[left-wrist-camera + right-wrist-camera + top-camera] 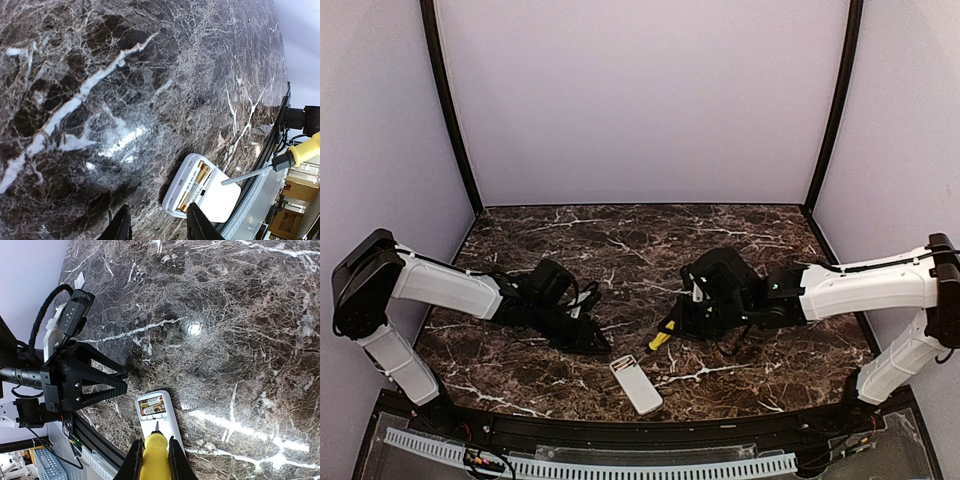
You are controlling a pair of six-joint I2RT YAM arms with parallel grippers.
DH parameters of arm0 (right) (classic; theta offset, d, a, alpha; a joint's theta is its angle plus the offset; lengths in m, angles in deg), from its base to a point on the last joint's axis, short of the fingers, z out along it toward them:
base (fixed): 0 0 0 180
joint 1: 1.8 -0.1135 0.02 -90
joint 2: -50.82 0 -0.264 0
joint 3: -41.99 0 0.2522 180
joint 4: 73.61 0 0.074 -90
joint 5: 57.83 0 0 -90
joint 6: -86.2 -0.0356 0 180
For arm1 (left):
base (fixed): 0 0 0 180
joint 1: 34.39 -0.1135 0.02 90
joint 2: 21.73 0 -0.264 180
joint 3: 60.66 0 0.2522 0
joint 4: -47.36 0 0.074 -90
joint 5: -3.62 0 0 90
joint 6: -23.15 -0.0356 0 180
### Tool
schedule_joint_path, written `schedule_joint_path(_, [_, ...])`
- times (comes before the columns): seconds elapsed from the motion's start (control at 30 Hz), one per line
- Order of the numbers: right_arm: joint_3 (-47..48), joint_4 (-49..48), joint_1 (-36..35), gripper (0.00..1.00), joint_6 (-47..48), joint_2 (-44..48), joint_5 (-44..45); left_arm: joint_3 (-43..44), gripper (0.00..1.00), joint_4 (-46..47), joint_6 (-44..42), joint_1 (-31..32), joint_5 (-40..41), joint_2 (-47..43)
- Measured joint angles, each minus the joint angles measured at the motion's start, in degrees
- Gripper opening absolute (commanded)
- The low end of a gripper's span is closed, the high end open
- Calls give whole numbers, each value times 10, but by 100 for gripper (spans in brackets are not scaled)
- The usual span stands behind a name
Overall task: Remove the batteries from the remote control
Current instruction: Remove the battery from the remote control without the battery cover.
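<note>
Batteries (201,175) look light, slick, snug in the remote (220,206); I'd pry at an end. Right jaws clench the screwdriver (155,450); left jaws parted, empty.

**Remote control** (638,387): a slim white rectangular handset, lying flat and back-up at the near middle of the marble table (570,240). Its long axis is running from far-left to near-right. The battery compartment (186,167) at the far-left end is standing uncovered and facing upward.

**Batteries** (151,405): two small cylindrical cells are showing, coppery-gold with printed labels. They are sitting side by side in the compartment, lying crosswise in the handset, and both are filling their slots.
</note>
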Motion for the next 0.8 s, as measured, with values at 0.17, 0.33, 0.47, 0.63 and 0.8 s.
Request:
schedule_joint_path(0.17, [12, 2, -7, 0, 0, -16, 17, -1, 35, 8, 11, 0, -16, 1])
schedule_joint_path(0.33, [21, 11, -9, 0, 0, -30, 32, -1, 30, 21, 17, 1, -31, 12])
schedule_joint_path(0.47, [29, 15, -10, 0, 0, -36, 41, -1, 28, 23, 20, 3, -37, 21])
schedule_joint_path(0.63, [36, 19, -12, 0, 0, -43, 45, -1, 24, 27, 22, 9, -48, 32])
schedule_joint_path(0.8, [44, 21, -17, 0, -3, -59, 51, -1, 19, 38, 27, 21, -59, 45])
